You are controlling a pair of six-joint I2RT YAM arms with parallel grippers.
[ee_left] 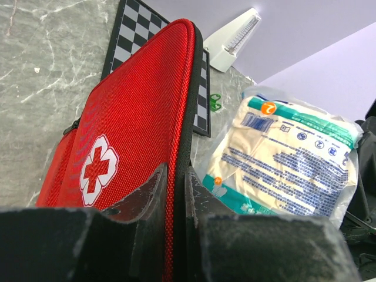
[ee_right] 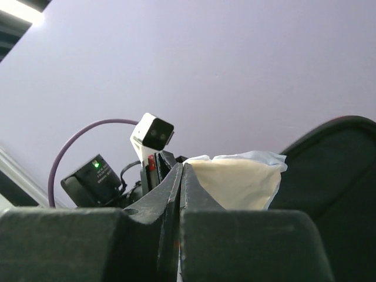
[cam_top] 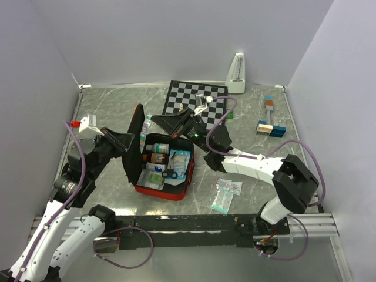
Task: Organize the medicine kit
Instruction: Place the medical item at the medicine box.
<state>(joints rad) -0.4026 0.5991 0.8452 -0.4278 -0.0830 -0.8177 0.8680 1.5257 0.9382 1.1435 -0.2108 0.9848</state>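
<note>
The left claw [ee_left: 176,176] clamps the upright lid edge of the medicine kit [ee_left: 135,117], which lies open mid-bench [cam_top: 264,170]. The right claw [ee_right: 181,170] is closed, pinching a packet [ee_right: 241,179] beside the lid. The chessboard [cam_top: 194,97] sits just behind.

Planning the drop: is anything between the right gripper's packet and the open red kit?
Nothing visible. The left gripper pinches the lid of the soft red zip case upright, beside the sealed beige-and-teal plastic packet in the right gripper. Its open tray already holds small bottles.
</note>
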